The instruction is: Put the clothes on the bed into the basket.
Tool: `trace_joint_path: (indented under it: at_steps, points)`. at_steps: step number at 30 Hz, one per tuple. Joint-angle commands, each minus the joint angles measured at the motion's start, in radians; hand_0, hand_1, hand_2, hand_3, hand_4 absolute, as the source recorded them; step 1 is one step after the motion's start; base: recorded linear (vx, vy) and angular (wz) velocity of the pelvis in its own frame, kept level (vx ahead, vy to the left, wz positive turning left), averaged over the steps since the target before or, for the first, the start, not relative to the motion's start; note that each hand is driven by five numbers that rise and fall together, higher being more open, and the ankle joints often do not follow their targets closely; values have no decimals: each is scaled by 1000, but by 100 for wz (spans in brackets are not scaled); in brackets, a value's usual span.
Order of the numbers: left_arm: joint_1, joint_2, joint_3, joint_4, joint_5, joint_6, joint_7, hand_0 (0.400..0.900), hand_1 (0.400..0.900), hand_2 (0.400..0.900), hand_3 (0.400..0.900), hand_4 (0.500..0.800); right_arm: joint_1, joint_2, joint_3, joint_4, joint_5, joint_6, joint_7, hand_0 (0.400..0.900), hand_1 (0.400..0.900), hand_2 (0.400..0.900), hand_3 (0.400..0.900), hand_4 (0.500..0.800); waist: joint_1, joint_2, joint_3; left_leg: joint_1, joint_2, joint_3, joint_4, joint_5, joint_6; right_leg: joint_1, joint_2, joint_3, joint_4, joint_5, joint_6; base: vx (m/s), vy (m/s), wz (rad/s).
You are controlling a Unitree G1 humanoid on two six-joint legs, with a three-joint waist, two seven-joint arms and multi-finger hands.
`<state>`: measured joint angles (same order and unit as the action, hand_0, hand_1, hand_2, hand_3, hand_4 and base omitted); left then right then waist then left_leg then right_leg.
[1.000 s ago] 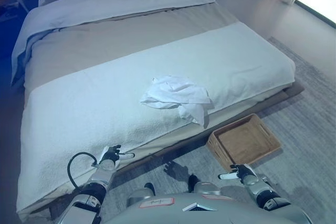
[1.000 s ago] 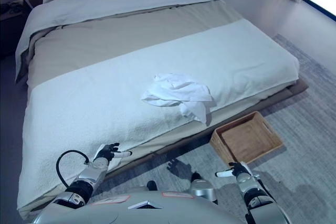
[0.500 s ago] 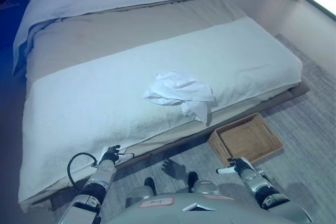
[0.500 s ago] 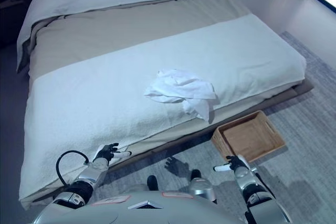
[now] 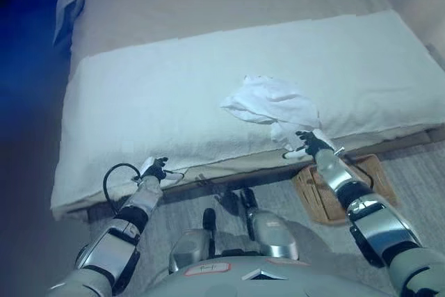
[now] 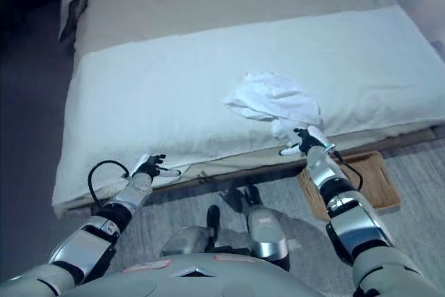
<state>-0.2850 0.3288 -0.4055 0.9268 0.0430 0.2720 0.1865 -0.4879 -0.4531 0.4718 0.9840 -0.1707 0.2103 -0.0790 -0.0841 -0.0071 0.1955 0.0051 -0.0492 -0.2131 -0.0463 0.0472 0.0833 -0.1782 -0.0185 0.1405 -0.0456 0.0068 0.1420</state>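
Head-mounted stereo pair, overlooking bed [image 5: 208, 95]

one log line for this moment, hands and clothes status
right hand: open, at bed edge by white clothes | left hand: open, low at bed edge | clothes: on bed | basket: on floor, empty

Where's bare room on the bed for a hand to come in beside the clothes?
The white blanket is bare between the white clothes and the left hand. It is crowded at the near edge, where the right hand sits above the basket.
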Motion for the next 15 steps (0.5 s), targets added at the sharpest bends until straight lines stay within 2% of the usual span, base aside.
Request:
trace_joint_path:
  at_steps: [1, 3, 4, 7, 10, 15]
  points:
    - [65, 21, -5, 9, 41, -14, 11, 900, 900, 900, 900, 800, -117, -100, 8, -8, -59, -13, -59, 900, 900, 900, 900, 800, 2, -11, -35, 163, -30, 39, -41, -144, -69, -83, -4, 13, 41, 188, -11, 271, -175, 58]
    - [83, 13, 19, 50, 20, -4, 33, 900, 900, 900, 900, 800, -137, -107, 22, -45, -71, -2, -72, 900, 900, 900, 900, 800, -5, 8, -49, 147, -7, 29, -41, -141, -78, -127, 10, 8, 110, 173, -26, 261, -237, 75]
    - [86, -1, 16, 80, 9, -2, 56, 900, 900, 900, 900, 800, -159, -105, 24, -46, -70, 3, -100, 900, 900, 900, 900, 800, -2, 30, -47, 117, 5, 13, -41, -128, -86, -147, 6, -14, 123, 160, -37, 170, -200, 70]
    - [72, -7, 3, 95, 2, -3, 72, 900, 900, 900, 900, 800, -203, -118, 34, -36, -67, 9, -121, 900, 900, 900, 900, 800, -5, 60, -43, 74, 11, -8, -41, -114, -94, -180, 3, -37, 138, 141, -51, 87, -137, 47]
    - [52, -15, -5, 137, -17, -2, 106, 900, 900, 900, 900, 800, -287, -135, 69, -8, -76, 22, -146, 900, 900, 900, 900, 800, 1, 104, -29, 23, 17, -11, -41, -95, -102, -223, 1, -53, 156, 123, -61, 121, -117, 17]
    - [28, -20, -29, 157, -39, -17, 132, 900, 900, 900, 900, 800, -442, -167, 110, 80, -60, 23, -184, 900, 900, 900, 900, 800, 19, 155, 2, -39, 30, -10, -41, -52, -118, -282, 5, -67, 185, 94, -76, 88, -91, 16]
